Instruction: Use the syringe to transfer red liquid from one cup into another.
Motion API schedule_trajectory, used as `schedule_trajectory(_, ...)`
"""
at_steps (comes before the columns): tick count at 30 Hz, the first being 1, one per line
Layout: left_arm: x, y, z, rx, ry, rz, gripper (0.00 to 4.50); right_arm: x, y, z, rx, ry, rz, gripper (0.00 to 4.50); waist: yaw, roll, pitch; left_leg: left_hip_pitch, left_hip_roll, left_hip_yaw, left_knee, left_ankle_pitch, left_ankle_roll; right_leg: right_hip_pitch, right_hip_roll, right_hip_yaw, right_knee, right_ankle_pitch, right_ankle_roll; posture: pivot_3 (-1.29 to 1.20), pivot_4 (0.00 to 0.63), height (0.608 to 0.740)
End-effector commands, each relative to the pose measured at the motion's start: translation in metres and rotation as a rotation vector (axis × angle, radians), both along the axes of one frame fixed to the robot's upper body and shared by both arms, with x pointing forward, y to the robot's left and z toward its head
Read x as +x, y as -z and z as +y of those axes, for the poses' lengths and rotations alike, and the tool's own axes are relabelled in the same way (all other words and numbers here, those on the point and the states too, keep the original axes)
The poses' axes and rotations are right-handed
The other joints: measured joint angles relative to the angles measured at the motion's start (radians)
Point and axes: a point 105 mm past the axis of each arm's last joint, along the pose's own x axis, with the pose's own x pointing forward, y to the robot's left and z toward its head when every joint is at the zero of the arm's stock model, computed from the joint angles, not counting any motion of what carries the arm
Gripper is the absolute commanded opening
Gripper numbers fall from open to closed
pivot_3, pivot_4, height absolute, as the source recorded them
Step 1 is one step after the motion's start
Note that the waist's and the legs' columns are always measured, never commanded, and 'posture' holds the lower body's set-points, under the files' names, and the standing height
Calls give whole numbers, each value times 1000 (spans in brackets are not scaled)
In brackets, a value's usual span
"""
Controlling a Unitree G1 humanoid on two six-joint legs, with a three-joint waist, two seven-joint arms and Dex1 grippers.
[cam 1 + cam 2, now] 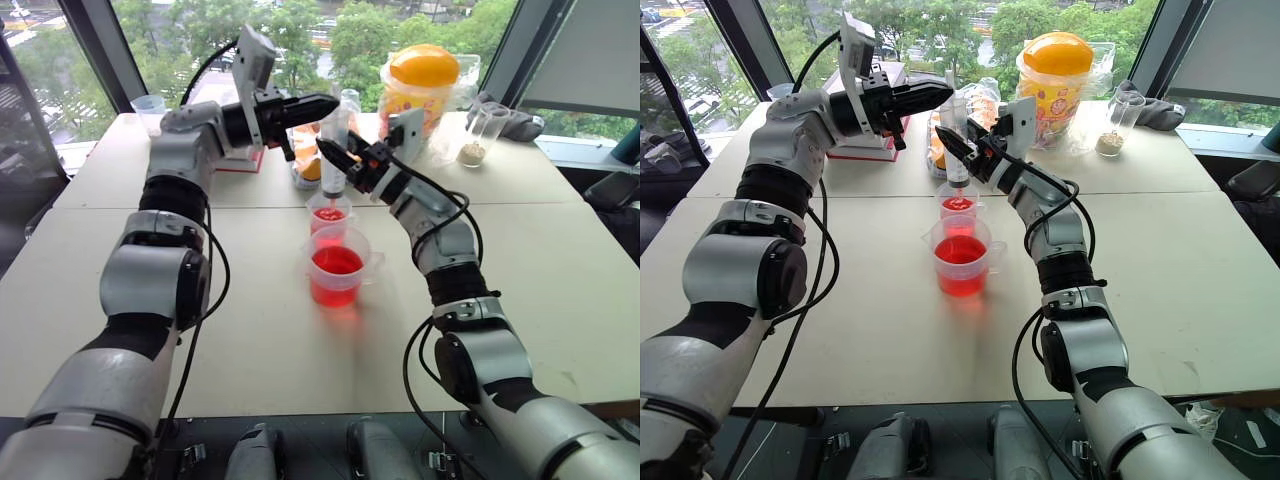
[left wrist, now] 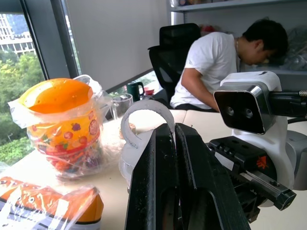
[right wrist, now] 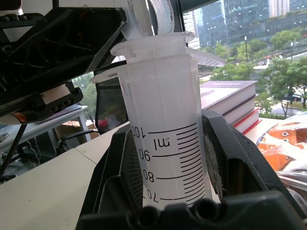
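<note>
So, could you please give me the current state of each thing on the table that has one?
Syringe: upright, plunger pushed in, tip over the narrow cup.
Narrow cup: upright, holds some red liquid.
Wide cup: upright, about half full of red liquid.
Left claw: shut near the plunger ring.
Right claw: shut on the syringe barrel.
Orange-lidded jar: lid on, wrapped in a bag.

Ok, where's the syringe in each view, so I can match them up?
Left eye: syringe upright at centre, tip over the narrow cup.
Right eye: centre again, above that cup.
Left wrist: its plunger ring behind the left tool.
Right wrist: barrel clamped mid-frame.
Shared landmark: orange snack bag.
</note>
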Motion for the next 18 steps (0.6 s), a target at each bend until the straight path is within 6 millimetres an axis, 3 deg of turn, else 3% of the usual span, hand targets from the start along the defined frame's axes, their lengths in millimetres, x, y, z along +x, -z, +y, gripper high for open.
schedule_trajectory(1,1,-3,10,12,-23,21,855,-12,-44,2,65,-19,-151,1391,-1,0,0,0,0,0,0,0,0,0,0,0,0,0,0,0,150,740)
schedule_trajectory(8,1,-16,32,-24,-71,-6,4292,-12,-37,3,58,-23,-135,1391,0,0,0,0,0,0,0,0,0,0,0,0,0,0,0,0,150,740)
schedule_trajectory(12,-1,-4,43,-10,-83,20,4408,-11,-33,3,55,-22,-126,1391,-1,0,0,0,0,0,0,0,0,0,0,0,1,0,0,0,150,740)
schedule_trajectory(18,-19,27,52,58,-37,56,4408,-10,-29,-2,52,-8,-109,1391,-1,0,0,0,0,0,0,0,-1,0,0,0,1,0,0,0,150,740)
